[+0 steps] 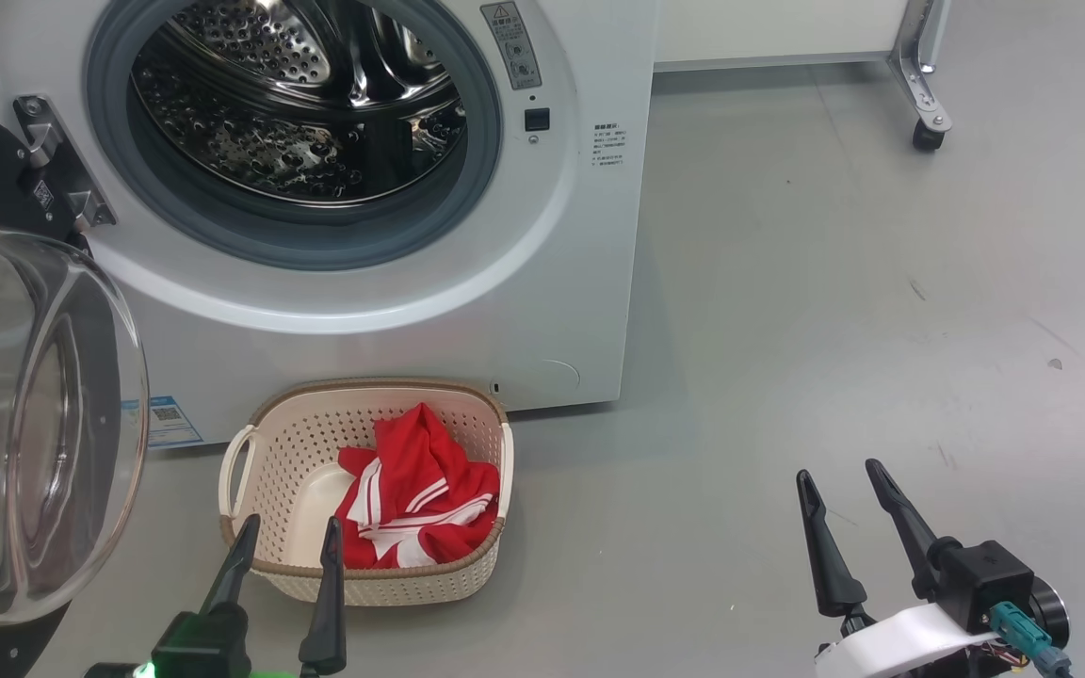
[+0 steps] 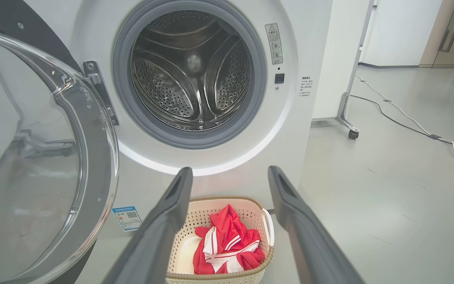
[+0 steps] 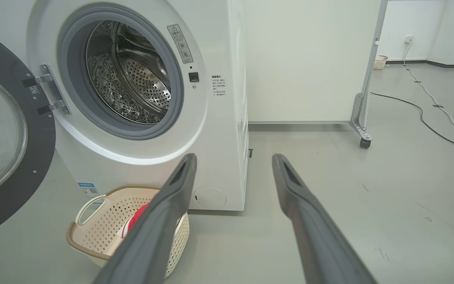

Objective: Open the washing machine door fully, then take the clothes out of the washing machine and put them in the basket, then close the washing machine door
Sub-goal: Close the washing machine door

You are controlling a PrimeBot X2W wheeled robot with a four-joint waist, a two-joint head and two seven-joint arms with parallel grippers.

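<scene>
1. The washing machine door [image 1: 34, 424] stands wide open at the far left, its glass bowl bulging toward you. If you push on the glass and not the black rim, I judge the fingers could slide off.
2. Your left pincer [image 1: 289, 524] is spread and empty, poised over the near rim of the basket [image 1: 260, 443]. A low sweep toward the door could clip that rim.
3. The clothes [image 1: 415, 490] lie in the basket, which sits on the floor against the front of the washing machine [image 1: 542, 282], below the drum mouth. The door's arc probably clears it.
4. The drum [image 1: 298, 104] looks empty.
5. Your right pincer [image 1: 836, 471] is also spread and empty, well apart from everything.
6. Open floor [image 1: 834, 282] lies to the right, with a wheeled frame [image 1: 924, 104] far back.
</scene>
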